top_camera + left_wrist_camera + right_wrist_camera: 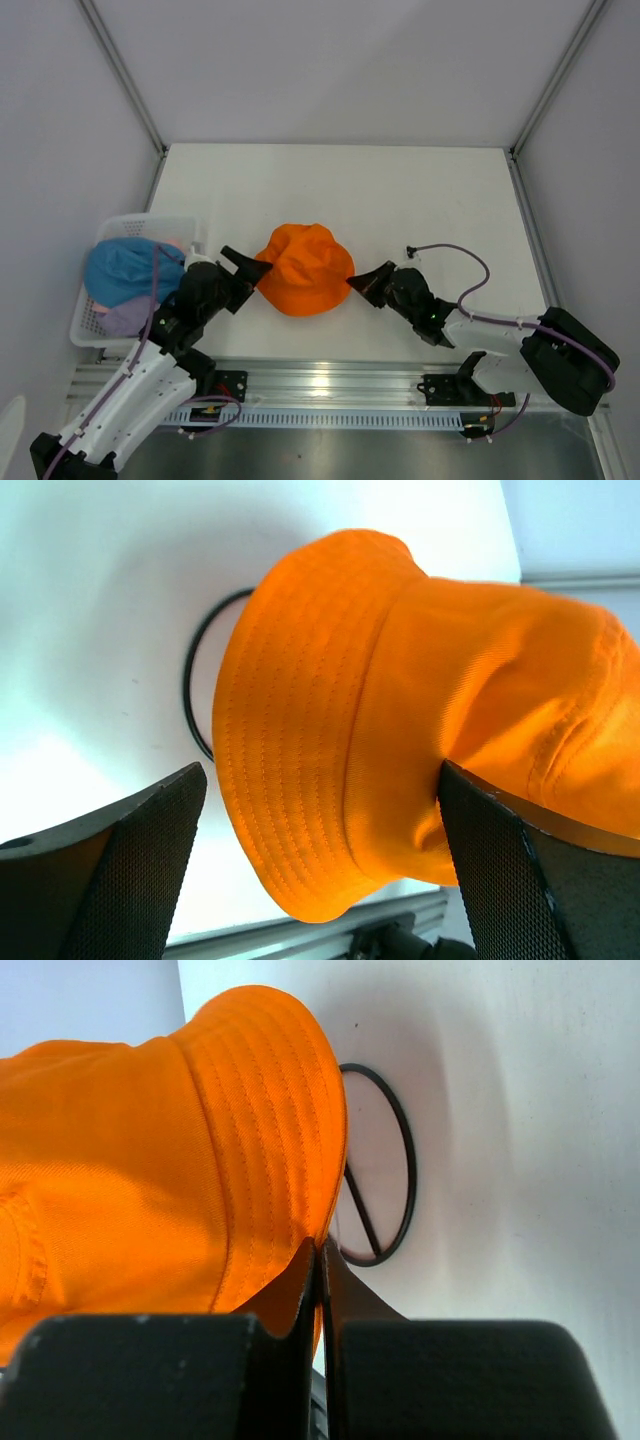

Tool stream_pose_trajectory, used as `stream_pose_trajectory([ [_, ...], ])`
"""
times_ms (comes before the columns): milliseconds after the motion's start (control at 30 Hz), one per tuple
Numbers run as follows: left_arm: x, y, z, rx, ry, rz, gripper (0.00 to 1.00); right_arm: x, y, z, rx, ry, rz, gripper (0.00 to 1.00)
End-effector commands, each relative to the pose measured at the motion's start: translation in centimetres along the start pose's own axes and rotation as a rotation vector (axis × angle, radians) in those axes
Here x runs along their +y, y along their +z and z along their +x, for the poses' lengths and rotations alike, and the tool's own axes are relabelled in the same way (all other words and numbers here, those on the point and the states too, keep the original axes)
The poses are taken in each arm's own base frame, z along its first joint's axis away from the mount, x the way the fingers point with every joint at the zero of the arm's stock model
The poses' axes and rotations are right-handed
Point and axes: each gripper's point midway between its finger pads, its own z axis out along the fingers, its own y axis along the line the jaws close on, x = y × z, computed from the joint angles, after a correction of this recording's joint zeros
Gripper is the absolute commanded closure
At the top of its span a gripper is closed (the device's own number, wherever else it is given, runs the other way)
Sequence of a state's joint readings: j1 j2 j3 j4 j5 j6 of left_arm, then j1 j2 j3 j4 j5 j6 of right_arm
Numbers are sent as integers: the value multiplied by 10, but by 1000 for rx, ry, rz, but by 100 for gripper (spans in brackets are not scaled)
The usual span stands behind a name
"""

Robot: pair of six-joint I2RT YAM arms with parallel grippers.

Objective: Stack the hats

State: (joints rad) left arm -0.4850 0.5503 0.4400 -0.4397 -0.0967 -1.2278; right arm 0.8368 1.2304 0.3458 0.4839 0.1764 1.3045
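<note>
The orange hat (305, 268) sits over a black wire frame in the middle of the table. My left gripper (248, 278) is open at the hat's left edge. In the left wrist view the orange hat (380, 710) has its brim between my left gripper's (320, 870) spread jaws, and the right finger touches the crown. My right gripper (362, 283) is shut on the hat's right brim. In the right wrist view my right gripper (322, 1260) pinches the brim of the orange hat (150, 1160). The blue hat (125, 270), pink hat (176, 246) and lavender hat (125, 318) lie in the basket.
The white mesh basket (150, 221) stands at the table's left edge, beside my left arm. The black wire frame's base ring shows under the hat in the left wrist view (193, 680) and in the right wrist view (405, 1180). A metal rail runs along the near edge.
</note>
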Motion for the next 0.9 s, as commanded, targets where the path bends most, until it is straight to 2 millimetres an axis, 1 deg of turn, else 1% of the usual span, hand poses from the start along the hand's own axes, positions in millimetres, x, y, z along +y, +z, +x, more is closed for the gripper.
stream_pose_trajectory([
  [0,42,-10,-14,-39,79,-198,1,-30,2,-7,-56,-121,83,100],
  [100,53,-5,-16,-35,78,-232,1,-24,3,-11,-73,-175,59,100],
  [133,52,-5,-16,-35,74,-227,2,-25,4,-12,-76,-209,62,100],
  [200,44,-2,-18,-32,90,-180,3,-24,5,-14,-82,-232,68,100],
  [233,39,-2,-19,-31,99,-158,2,-21,5,-14,-79,-243,63,98],
  [267,25,-4,-24,-43,125,-111,2,-10,4,-17,-82,-271,39,92],
  [300,16,-6,-25,-39,146,-80,1,-7,3,-17,-79,-288,37,78],
  [333,6,-10,-29,-50,161,-53,1,2,1,-17,-75,-305,15,67],
  [367,4,-13,-31,-52,199,-51,1,9,0,-20,-77,-331,3,55],
  [400,-1,-16,-35,-65,221,-41,1,26,-4,-26,-85,-382,-8,36],
  [433,-22,-28,-45,-96,240,6,1,37,-7,-28,-84,-417,-20,27],
  [467,-24,-32,-48,-102,286,8,0,46,-9,-32,-87,-454,-24,12],
  [500,-29,-37,-51,-109,310,17,1,66,-16,-41,-97,-515,-27,5],
  [533,-45,-48,-60,-138,329,47,0,75,-20,-44,-97,-546,-33,1],
  [567,-57,-59,-67,-158,366,63,1,84,-24,-51,-107,-571,-37,1],
  [600,-72,-71,-75,-184,384,89,1,89,-32,-56,-108,-610,-27,0],
  [633,-77,-76,-81,-200,398,85,1,105,-37,-65,-128,-608,-43,1],
  [667,-88,-87,-87,-214,445,96,0,105,-41,-80,-146,-591,-20,0],
  [700,-103,-101,-95,-238,461,116,0,101,-43,-87,-132,-587,6,0],
  [733,-100,-99,-103,-255,470,55,0,112,-49,-93,-118,-562,-18,0],
  [767,-82,-101,-106,-243,478,-50,1,112,-52,-101,-118,-548,-14,0],
  [800,-96,-124,-125,-314,463,-73,1,109,-55,-113,-112,-531,-9,0],
  [833,-79,-125,-147,-394,460,-227,0,114,-60,-121,-126,-542,-21,0],
  [867,-64,-139,-156,-422,445,-335,0,115,-63,-127,-134,-549,-26,0],
])
